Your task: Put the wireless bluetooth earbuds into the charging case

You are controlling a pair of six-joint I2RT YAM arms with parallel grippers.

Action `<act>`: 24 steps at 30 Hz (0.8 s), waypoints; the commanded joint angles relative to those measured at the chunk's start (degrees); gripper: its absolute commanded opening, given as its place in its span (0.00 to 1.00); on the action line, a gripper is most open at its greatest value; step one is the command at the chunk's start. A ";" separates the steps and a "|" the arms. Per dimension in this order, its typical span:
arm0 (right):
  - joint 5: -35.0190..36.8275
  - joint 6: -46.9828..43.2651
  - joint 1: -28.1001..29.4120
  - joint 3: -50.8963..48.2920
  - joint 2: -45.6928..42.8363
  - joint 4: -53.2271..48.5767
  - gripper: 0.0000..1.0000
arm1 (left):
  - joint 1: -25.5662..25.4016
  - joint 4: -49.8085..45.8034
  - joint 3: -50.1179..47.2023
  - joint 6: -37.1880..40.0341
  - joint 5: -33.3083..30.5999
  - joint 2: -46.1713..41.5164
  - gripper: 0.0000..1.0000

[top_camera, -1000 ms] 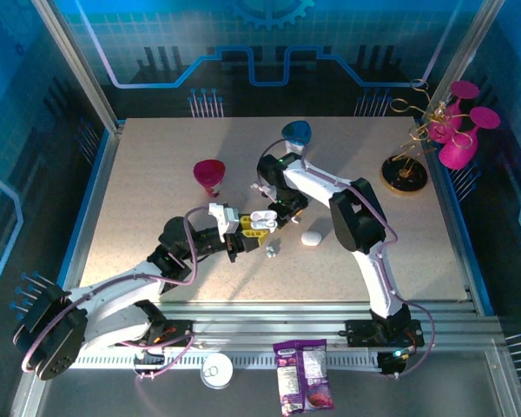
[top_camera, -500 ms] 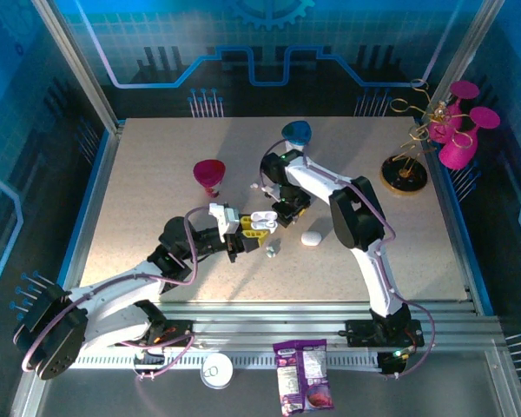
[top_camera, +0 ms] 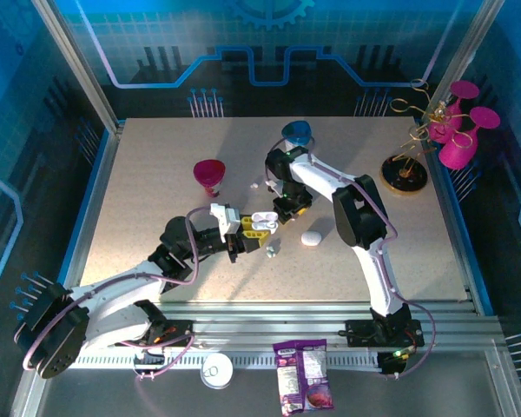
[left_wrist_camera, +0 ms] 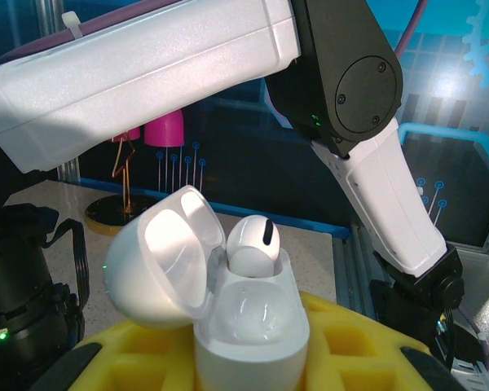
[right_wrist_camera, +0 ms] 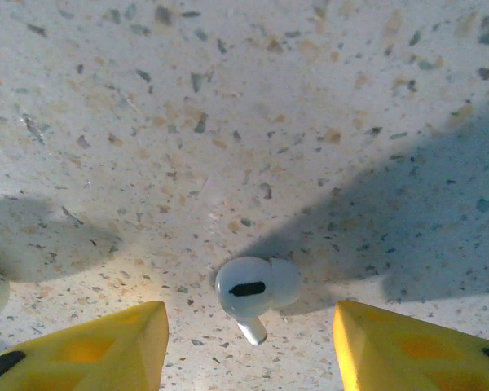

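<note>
**A:** Entry one, far left?

**B:** Left gripper (top_camera: 245, 228). Its yellow pads are pinching the charging case (left_wrist_camera: 253, 322) by the lower body. The case appears raised off the counter (top_camera: 156, 200). Its lid (left_wrist_camera: 159, 261) is hinged open and tipped leftward. One seated earbud (left_wrist_camera: 253, 243) sits in a well with its head standing proud. Whether it is fully home, I cannot tell.

**A:** Entry two?

**B:** Right gripper (right_wrist_camera: 251, 362). It points down, spread wide, pinching nothing. A loose earbud (right_wrist_camera: 257, 287) lies flat on the counter between the yellow fingertips (right_wrist_camera: 106, 342), touching neither. Its stem points toward the camera.

**A:** Handling notes?

**B:** The loose earbud is judged very light, hard, glossy and rounded. It is likely to squirt out of a pinch or skid on the speckled top. The best purchase looks to be across the bulbous head, pads square to it. The stem is thin and a poor hold. Close gently.

**A:** Further right?

**B:** Closed white case (top_camera: 311, 238), resting on the counter, apart from both grippers.
</note>
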 commanded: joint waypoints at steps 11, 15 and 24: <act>0.72 -1.29 0.43 5.44 5.03 -3.28 0.50 | -0.47 2.12 -0.17 0.60 1.46 -0.15 0.00; 0.72 -1.65 0.44 5.87 5.75 -3.75 0.44 | -0.47 2.15 -0.36 0.66 1.36 -0.21 0.00; 0.28 -1.04 0.44 5.86 6.36 -3.47 0.32 | -0.45 2.56 -0.64 0.52 1.29 -0.05 0.00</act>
